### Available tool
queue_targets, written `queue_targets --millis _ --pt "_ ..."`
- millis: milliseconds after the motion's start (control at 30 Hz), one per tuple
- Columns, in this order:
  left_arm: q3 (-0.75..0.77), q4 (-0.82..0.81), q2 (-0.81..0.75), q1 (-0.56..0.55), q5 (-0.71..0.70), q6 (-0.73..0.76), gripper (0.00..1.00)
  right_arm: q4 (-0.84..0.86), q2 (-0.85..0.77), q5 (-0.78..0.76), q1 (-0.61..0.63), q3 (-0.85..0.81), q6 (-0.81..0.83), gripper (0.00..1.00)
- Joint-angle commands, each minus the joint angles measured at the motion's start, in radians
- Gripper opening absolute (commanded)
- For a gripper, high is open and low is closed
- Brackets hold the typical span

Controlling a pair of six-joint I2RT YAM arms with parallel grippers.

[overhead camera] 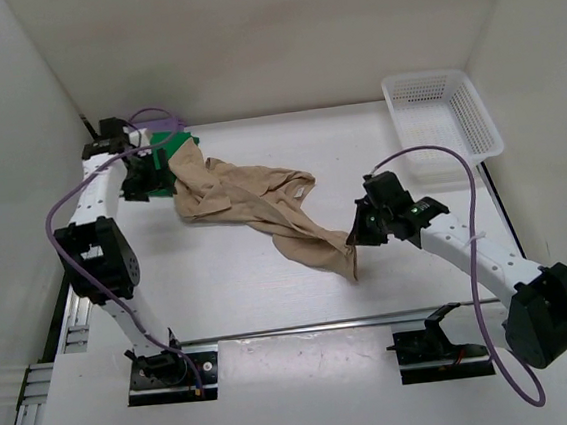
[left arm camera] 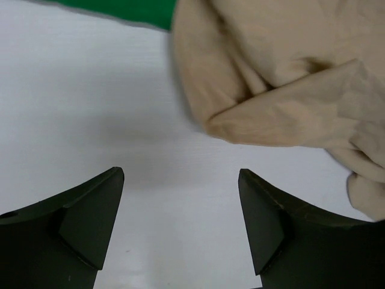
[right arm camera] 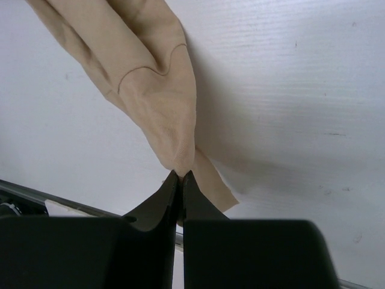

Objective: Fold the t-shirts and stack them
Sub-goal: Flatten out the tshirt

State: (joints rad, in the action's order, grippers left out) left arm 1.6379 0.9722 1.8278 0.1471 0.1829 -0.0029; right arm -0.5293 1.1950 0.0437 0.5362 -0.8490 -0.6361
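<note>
The tan beige t-shirt (overhead camera: 253, 203) lies crumpled across the table's middle, stretched toward the right. My right gripper (overhead camera: 354, 238) is shut on its near-right end; the wrist view shows the cloth (right arm camera: 150, 90) pinched between the fingertips (right arm camera: 181, 176). The bright green t-shirt (overhead camera: 169, 148) lies at the back left, partly under the tan one, and shows as a green strip in the left wrist view (left arm camera: 132, 11). My left gripper (overhead camera: 140, 181) is open and empty over bare table, just left of the tan cloth (left arm camera: 289, 90). The lavender t-shirt shows just behind the green one, mostly hidden by my left arm.
A white plastic mesh basket (overhead camera: 442, 117) stands at the back right. White walls close the table on three sides. A metal rail (overhead camera: 305, 326) runs along the near edge by the arm bases.
</note>
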Motion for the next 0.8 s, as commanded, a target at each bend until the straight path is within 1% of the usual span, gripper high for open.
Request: queue_targets --millis 0,33,67,100,133,167,200,233,267,300,333,367,433,467,600,700,767 --pt "0.074 -0.012 -0.030 -0.157 0.054 0.003 0.86 0.021 -0.017 0.016 -0.004 0.031 0.012 0.00" --pt "0.074 -0.012 -0.030 -0.199 0.002 0.003 0.86 0.022 -0.017 0.016 -0.004 0.045 0.012 0.00" --pt "0.063 -0.012 -0.018 -0.274 -0.019 0.003 0.86 0.022 -0.017 0.016 0.005 0.054 0.001 0.00" --pt "0.041 -0.023 -0.018 -0.314 -0.049 0.003 0.88 0.031 -0.026 0.006 0.005 0.054 0.001 0.00" --pt "0.008 -0.077 -0.018 -0.354 -0.151 0.003 0.89 0.031 -0.026 0.005 0.005 0.063 0.001 0.00" --pt "-0.054 -0.110 -0.018 -0.430 -0.216 0.003 0.89 0.031 -0.026 0.005 0.005 0.064 -0.008 0.00" --pt "-0.082 -0.144 -0.018 -0.464 -0.274 0.003 0.89 0.040 -0.026 0.005 0.005 0.073 -0.008 0.00" --pt "-0.107 -0.177 -0.018 -0.492 -0.374 0.003 0.89 0.040 -0.026 0.005 0.005 0.073 -0.008 0.00" --pt "-0.122 -0.205 -0.009 -0.513 -0.414 0.003 0.89 0.040 -0.026 0.005 -0.004 0.073 -0.008 0.00" --pt "-0.122 -0.223 0.017 -0.538 -0.440 0.003 0.87 0.040 -0.026 0.005 -0.004 0.073 -0.008 0.00" --pt "-0.110 -0.224 0.036 -0.538 -0.465 0.003 0.84 0.040 -0.026 0.005 -0.015 0.083 -0.008 0.00" --pt "-0.095 -0.224 0.075 -0.538 -0.508 0.003 0.78 0.040 -0.026 0.015 -0.015 0.084 -0.008 0.00" --pt "-0.056 -0.224 0.108 -0.547 -0.546 0.003 0.72 0.040 -0.026 0.015 -0.024 0.084 -0.008 0.00" --pt "-0.044 -0.224 0.129 -0.547 -0.575 0.003 0.65 0.040 -0.026 0.015 -0.024 0.084 -0.008 0.00" --pt "-0.023 -0.233 0.152 -0.547 -0.615 0.003 0.60 0.040 -0.035 0.024 -0.024 0.084 -0.008 0.00" --pt "-0.023 -0.233 0.168 -0.557 -0.616 0.003 0.60 0.040 -0.044 0.024 -0.033 0.084 -0.008 0.00" --pt "-0.023 -0.233 0.182 -0.557 -0.602 0.003 0.56 0.040 -0.044 0.033 -0.045 0.084 -0.008 0.00"
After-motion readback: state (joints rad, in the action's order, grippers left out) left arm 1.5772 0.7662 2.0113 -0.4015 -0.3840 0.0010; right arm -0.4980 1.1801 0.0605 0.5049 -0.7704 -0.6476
